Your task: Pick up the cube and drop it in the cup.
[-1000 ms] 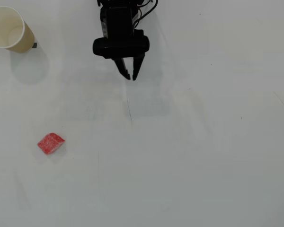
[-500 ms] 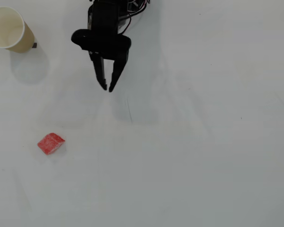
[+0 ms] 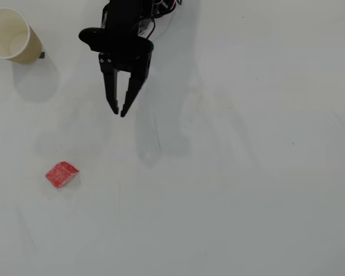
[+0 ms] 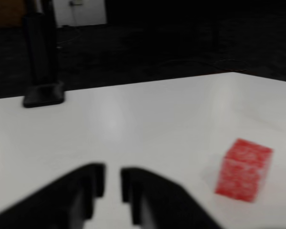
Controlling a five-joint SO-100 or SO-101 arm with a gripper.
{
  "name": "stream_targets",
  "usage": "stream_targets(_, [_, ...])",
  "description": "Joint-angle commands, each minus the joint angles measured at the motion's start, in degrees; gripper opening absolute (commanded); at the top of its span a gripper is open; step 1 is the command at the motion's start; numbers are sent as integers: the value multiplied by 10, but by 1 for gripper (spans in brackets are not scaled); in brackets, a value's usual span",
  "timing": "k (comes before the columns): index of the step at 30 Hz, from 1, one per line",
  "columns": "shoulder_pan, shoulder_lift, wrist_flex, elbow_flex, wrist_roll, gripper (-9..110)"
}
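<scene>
The red cube (image 3: 62, 173) lies on the white table at the lower left of the overhead view, and at the right of the wrist view (image 4: 243, 169). The cream-tan paper cup (image 3: 30, 48) stands upright at the top left corner, its white inside empty; it is out of the wrist view. My black gripper (image 3: 119, 112) hangs over the table at top centre, well above and to the right of the cube and to the right of the cup. Its jaws are nearly together with only a narrow gap and hold nothing. It shows at the bottom of the wrist view (image 4: 113, 183).
A small dark mark (image 3: 42, 55) sits by the cup's base. In the wrist view a black post on a foot (image 4: 43, 90) stands at the table's far edge, with dark floor beyond. The table's right corner edge (image 4: 257, 76) shows there.
</scene>
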Motion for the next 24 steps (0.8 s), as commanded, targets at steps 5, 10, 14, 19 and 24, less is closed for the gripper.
stream_targets(5, [73, 18, -6, 19, -7, 0])
stream_targets(10, [103, 18, 16, 19, -7, 0])
stream_targets(14, [114, 18, 28, 19, -7, 0])
stream_targets(19, [105, 18, 26, 19, -8, 3])
stream_targets(24, [105, 12, 27, 19, -25, 21])
